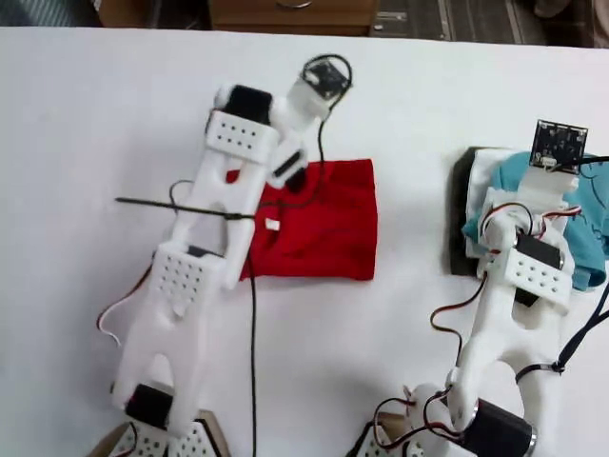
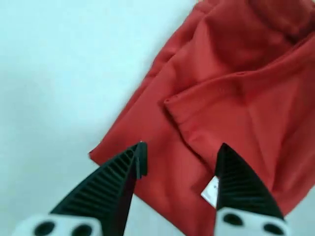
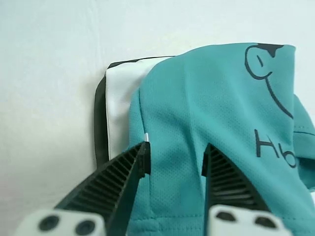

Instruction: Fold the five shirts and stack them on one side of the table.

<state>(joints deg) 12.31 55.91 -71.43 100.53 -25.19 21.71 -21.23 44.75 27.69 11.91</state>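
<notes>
Red cloth first: the red shirt (image 1: 324, 224) lies flat on the table (image 1: 86, 124), left of middle and well apart from the other shirts. It is folded to a rough rectangle, with one flap turned over the body and a white label (image 2: 210, 191) showing near an edge. The left gripper (image 2: 182, 152) hangs over the shirt's left part, jaws apart with nothing clamped between them. Whether the tips touch the cloth cannot be told.

At the right side of the table sits the stack. The black shirt (image 1: 461, 214) is at the bottom, the white shirt (image 1: 490, 171) lies on it, and the teal shirt (image 1: 588, 249) is on top. The teal shirt is loose and rumpled and spills past the stack on the right. The right gripper (image 3: 175, 152) is above it, jaws apart over the teal cloth and not closed on it.

Progress, as judged:
- Black and white appear folded and stacked.
- Teal is placed, but its fold looks unfinished.
- Red is folded, or nearly so, and has yet to join the stack.
- Four shirts are accounted for. A fifth may lie within the stack, but the layers are too hidden to confirm.

Containers: the shirts rest directly on the table, so the stack is the only holding place, with three visible layers.
</notes>
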